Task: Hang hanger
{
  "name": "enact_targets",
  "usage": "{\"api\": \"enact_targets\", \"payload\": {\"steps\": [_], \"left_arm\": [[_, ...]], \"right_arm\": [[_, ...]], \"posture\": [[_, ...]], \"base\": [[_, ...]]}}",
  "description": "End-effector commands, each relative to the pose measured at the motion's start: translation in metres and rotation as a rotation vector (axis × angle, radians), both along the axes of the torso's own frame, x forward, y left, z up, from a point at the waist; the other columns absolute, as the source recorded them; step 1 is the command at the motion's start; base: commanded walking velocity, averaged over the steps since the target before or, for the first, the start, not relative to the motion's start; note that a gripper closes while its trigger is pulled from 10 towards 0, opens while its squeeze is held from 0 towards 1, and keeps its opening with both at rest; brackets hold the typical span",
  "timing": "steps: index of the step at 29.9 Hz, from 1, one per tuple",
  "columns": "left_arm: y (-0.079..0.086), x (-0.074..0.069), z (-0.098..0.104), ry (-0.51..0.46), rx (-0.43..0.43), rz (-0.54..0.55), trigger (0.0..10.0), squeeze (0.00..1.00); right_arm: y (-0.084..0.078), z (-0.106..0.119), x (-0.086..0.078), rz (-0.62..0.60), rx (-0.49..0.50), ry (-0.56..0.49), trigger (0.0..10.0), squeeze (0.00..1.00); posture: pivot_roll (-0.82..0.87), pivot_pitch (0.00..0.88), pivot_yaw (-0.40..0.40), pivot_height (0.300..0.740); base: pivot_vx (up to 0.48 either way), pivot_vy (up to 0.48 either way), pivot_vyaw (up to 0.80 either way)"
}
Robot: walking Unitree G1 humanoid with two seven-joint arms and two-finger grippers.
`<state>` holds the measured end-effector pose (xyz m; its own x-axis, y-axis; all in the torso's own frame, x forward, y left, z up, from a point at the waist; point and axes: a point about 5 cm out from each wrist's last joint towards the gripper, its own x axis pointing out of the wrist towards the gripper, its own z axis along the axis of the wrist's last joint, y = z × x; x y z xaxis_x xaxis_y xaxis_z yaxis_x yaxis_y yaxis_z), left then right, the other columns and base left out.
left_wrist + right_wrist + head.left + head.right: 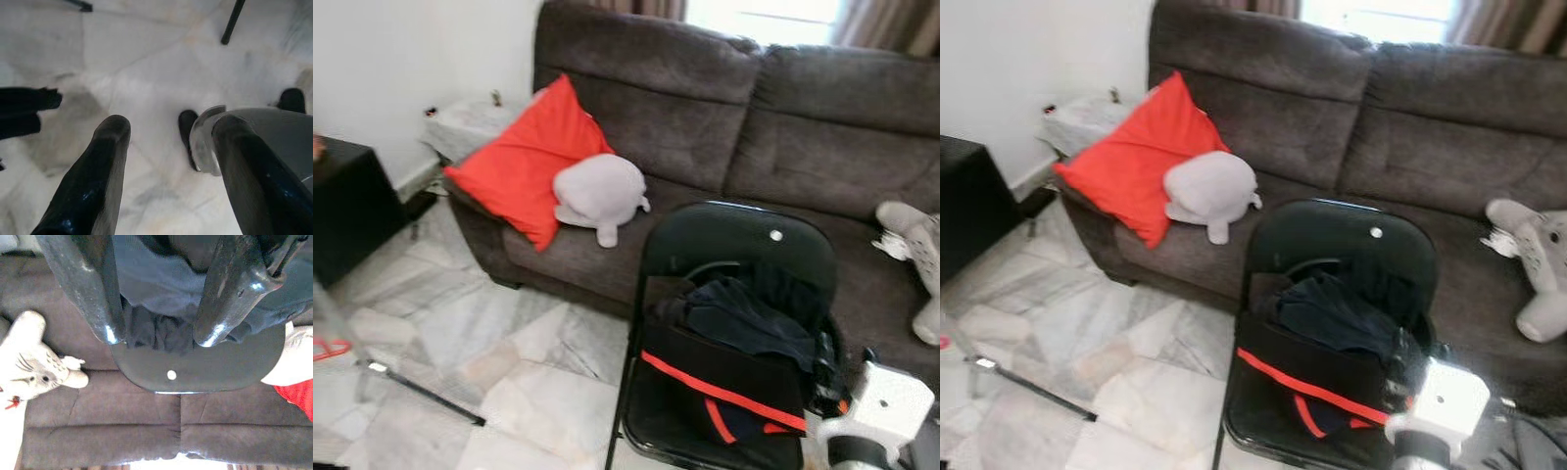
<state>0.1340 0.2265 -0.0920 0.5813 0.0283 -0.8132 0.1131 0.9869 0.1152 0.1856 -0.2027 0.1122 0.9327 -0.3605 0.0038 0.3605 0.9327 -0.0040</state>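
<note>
Down low, the left gripper [166,134] hangs over the marble floor [146,63], its two black fingers [93,181] well apart and holding nothing. A thin black pole [429,390] lies on the floor toward the left, and a small red piece [329,348] sits at the left edge of the head views, too cut off to tell what it is.

The right gripper [159,333] is over the right side of a black folding chair [734,235]. Its fingers [85,289] are spread, with nothing between them, and point sideways toward the clothes [754,318]. These dark blue clothes are heaped on the chair seat and lean against its back. A black cloth with a red stripe [720,390] covers the front of the seat.

Just above the heap, a thin curved bar [709,265] arches against the chair back; it looks like the hanger, though most of it is buried in the clothes and I cannot be sure.

Behind the chair stands a grey sofa [822,127]. A red cushion [524,162] leans in its left corner, with a grey plush [599,194] touching it. A pale plush cat [1538,264] sits at the sofa's right end. A black cabinet [347,206] stands by the wall on the left.
</note>
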Motion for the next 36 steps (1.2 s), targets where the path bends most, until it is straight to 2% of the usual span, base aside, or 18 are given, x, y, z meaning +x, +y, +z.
{"api": "enact_targets", "payload": {"steps": [1, 5, 6, 11, 17, 25, 30, 36], "left_arm": [[-0.004, 0.005, 0.001, -0.005, -0.001, -0.027, 10.0, 0.00], [-0.005, 0.005, 0.001, -0.005, 0.000, -0.027, 10.0, 0.00], [-0.005, 0.005, 0.001, -0.005, 0.000, -0.027, 10.0, 0.00], [-0.008, 0.004, 0.000, -0.002, -0.002, -0.030, 10.0, 0.00], [-0.009, 0.004, -0.001, 0.000, -0.005, -0.024, 10.0, 0.00], [-0.006, 0.003, -0.001, 0.004, -0.003, -0.019, 10.0, 0.00], [-0.004, 0.003, 0.000, 0.002, 0.000, -0.023, 10.0, 0.00], [-0.002, 0.003, 0.000, 0.001, 0.002, -0.026, 10.0, 0.00]], "right_arm": [[-0.002, 0.005, -0.006, -0.009, 0.006, 0.000, 10.0, 0.00], [-0.009, -0.002, -0.014, -0.072, 0.096, 0.063, 10.0, 0.00], [-0.009, -0.002, -0.014, -0.072, 0.096, 0.063, 10.0, 0.00], [-0.014, -0.010, -0.012, -0.134, 0.216, 0.090, 10.0, 0.00], [-0.011, -0.011, 0.000, -0.090, 0.229, 0.107, 10.0, 0.00], [-0.005, -0.024, 0.003, -0.098, 0.371, 0.181, 10.0, 0.00], [-0.009, -0.029, 0.006, -0.120, 0.428, 0.192, 10.0, 0.00], [-0.012, -0.030, 0.008, -0.113, 0.439, 0.206, 10.0, 0.00]], "posture": [[-0.08, 0.048, -0.009, 0.740], [-0.08, 0.057, -0.012, 0.740], [-0.08, 0.057, -0.012, 0.740], [-0.08, 0.060, -0.014, 0.740], [-0.06, 0.064, -0.018, 0.740], [-0.07, 0.068, -0.014, 0.740], [-0.06, 0.068, -0.016, 0.740], [-0.06, 0.069, -0.014, 0.740]], "base": [[0.000, 0.000, 0.00], [0.000, 0.000, 0.00], [0.000, 0.000, 0.00], [0.000, 0.000, -0.78], [0.000, 0.000, 0.00], [0.000, 0.000, 0.00], [0.000, 0.000, 0.00], [0.000, 0.000, 0.00]]}}
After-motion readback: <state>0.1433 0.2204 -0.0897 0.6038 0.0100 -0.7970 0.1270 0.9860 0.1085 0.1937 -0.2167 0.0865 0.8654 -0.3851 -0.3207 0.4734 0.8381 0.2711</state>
